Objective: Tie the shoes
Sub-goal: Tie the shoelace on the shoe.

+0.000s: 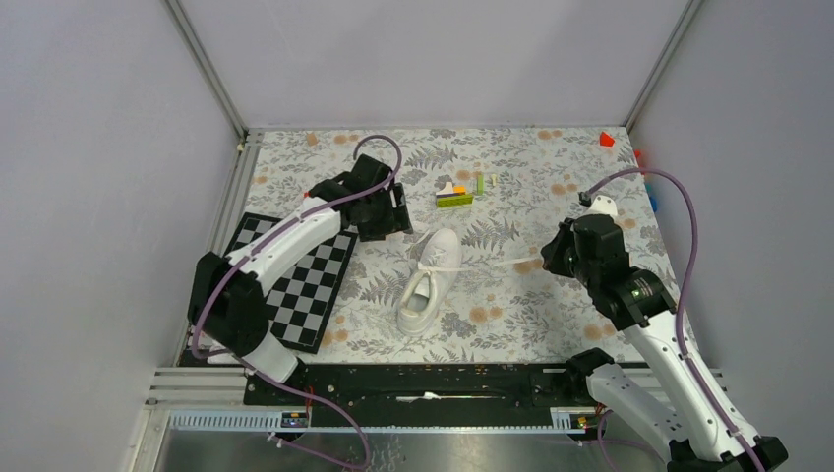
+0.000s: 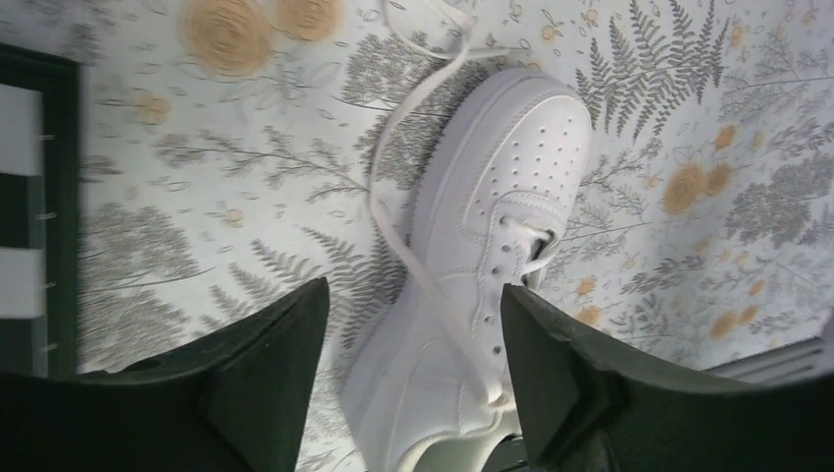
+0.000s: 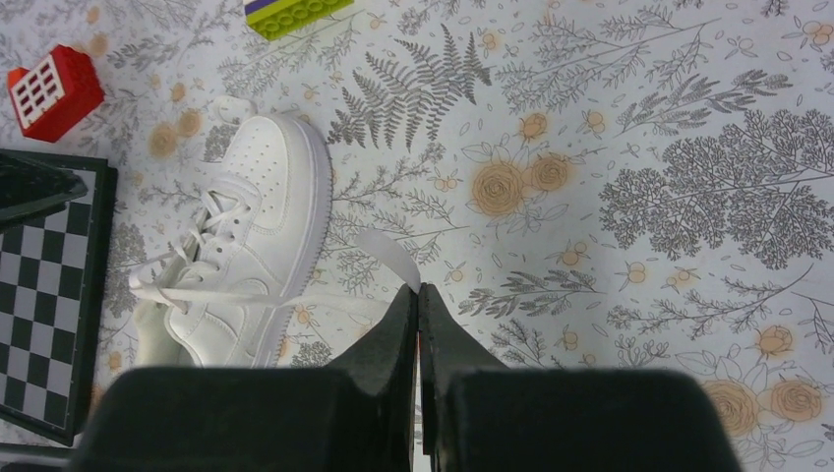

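Note:
The white sneaker (image 1: pixel 429 280) lies on the floral mat, toe toward the back. My left gripper (image 1: pixel 395 210) hovers just left of the toe and stands open; in the left wrist view (image 2: pixel 413 290) the shoe (image 2: pixel 472 256) shows between the spread fingers and nothing is gripped. One loose lace (image 2: pixel 393 147) curves over the mat beside the shoe. My right gripper (image 1: pixel 549 258) is to the right of the shoe and shut on the other lace (image 1: pixel 502 262), which runs taut from the eyelets. In the right wrist view the lace end (image 3: pixel 388 254) sticks out of the closed gripper (image 3: pixel 418 290).
A black-and-white checkerboard (image 1: pixel 295 280) lies left of the shoe, under the left arm. Stacked toy bricks (image 1: pixel 457 194) sit behind the shoe, and a red block (image 1: pixel 607 139) at the back right corner. Walls close in on three sides.

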Controlling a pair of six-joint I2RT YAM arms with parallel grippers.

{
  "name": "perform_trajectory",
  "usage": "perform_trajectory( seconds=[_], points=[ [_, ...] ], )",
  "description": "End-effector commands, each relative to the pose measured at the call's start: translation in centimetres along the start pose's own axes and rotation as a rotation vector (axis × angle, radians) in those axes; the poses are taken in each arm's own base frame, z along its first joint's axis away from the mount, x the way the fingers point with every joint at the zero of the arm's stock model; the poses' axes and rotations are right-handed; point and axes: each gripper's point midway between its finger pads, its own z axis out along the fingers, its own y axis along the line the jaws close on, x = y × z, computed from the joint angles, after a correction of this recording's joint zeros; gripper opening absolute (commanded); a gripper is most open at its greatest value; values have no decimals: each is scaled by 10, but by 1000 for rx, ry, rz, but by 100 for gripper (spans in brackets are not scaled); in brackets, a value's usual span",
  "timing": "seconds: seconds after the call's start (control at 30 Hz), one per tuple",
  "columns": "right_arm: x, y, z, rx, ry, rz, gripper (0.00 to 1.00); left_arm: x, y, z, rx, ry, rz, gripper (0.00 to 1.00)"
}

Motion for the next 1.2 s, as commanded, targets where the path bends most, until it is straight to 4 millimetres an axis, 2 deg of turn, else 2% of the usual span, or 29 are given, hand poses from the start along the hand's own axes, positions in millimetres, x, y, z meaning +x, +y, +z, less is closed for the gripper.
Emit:
perform_trajectory(
  seconds=[0.0, 0.1, 0.23, 0.4, 0.57, 0.67, 0.93, 1.17],
  points=[
    [-3, -1, -1, 18, 14, -11, 0, 8, -29, 34, 139, 52, -146, 69],
    [-1, -4, -1, 36, 25, 0, 0, 15, -34, 61, 190, 69, -228, 69],
    [3, -8, -1, 63, 44, 18, 0, 6, -24, 88, 122, 36, -240, 70],
    [6, -16, -3, 111, 59, 25, 0, -18, -16, 98, 57, -41, -270, 65],
    [7, -18, -3, 132, 72, 42, 0, -29, -16, 121, -13, -23, -287, 59],
    [6, -17, -2, 136, 75, 46, 0, -28, -13, 134, -42, 1, -280, 56],
    [4, -14, 4, 141, 90, 42, 0, -28, 15, 152, -176, -51, -286, 46],
    [4, -14, 5, 141, 86, 37, 0, -23, 19, 163, -212, -44, -275, 40]
  ],
)
